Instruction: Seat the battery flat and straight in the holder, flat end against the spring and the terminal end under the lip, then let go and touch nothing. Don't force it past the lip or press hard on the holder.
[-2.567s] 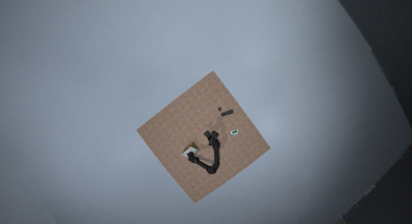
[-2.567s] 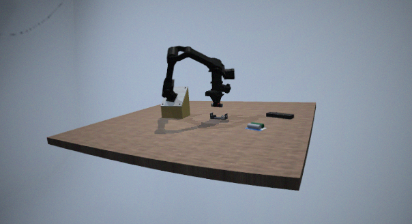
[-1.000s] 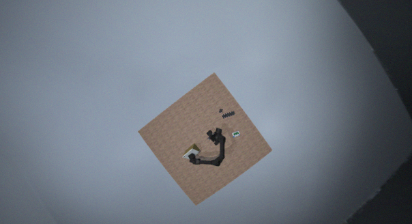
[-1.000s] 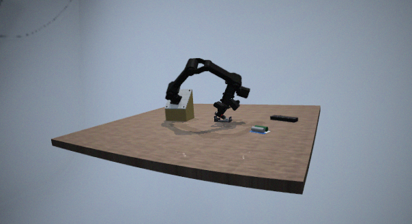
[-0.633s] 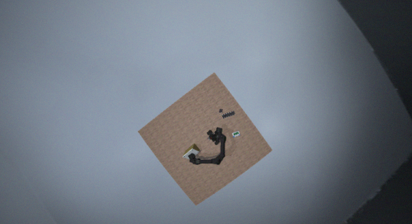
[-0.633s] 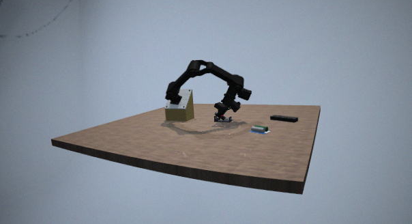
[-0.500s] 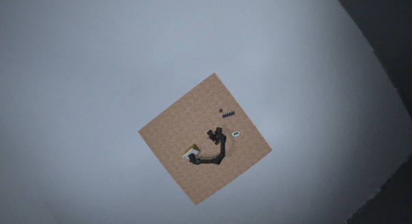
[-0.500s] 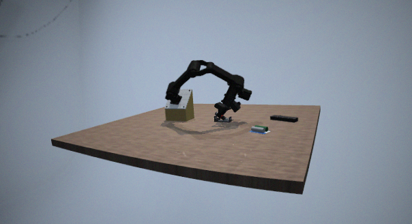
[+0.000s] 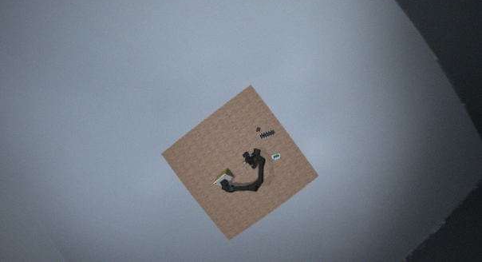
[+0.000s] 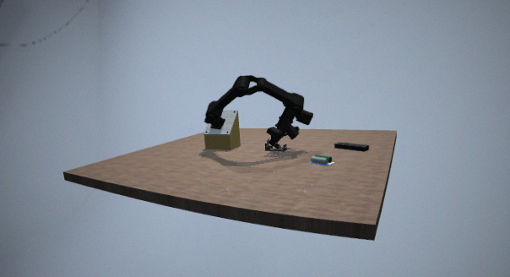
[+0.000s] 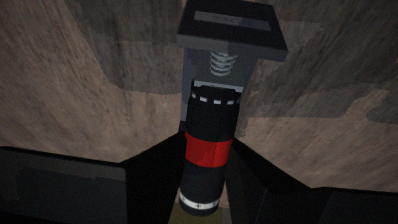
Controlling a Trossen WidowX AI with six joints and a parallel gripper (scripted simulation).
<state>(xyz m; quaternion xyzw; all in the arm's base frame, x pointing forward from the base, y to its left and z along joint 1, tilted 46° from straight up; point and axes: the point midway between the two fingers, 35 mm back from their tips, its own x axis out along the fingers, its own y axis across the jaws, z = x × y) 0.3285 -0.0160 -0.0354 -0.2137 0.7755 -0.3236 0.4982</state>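
Arm base block [image 10: 222,135] on table [image 10: 236,192] toward far-left edge in exterior view; arm arches right from it, gripper [image 10: 275,145] down near table centre, clamped on battery [image 11: 208,150] just above holder [image 11: 231,35]. In wrist view, battery's far end meets plate in front of spring [image 11: 222,62], w/ holder's end block beyond that. Small box [image 10: 322,160] right of gripper, nearer front, and flat bar [image 10: 351,146] further right toward right edge, well apart from holder.
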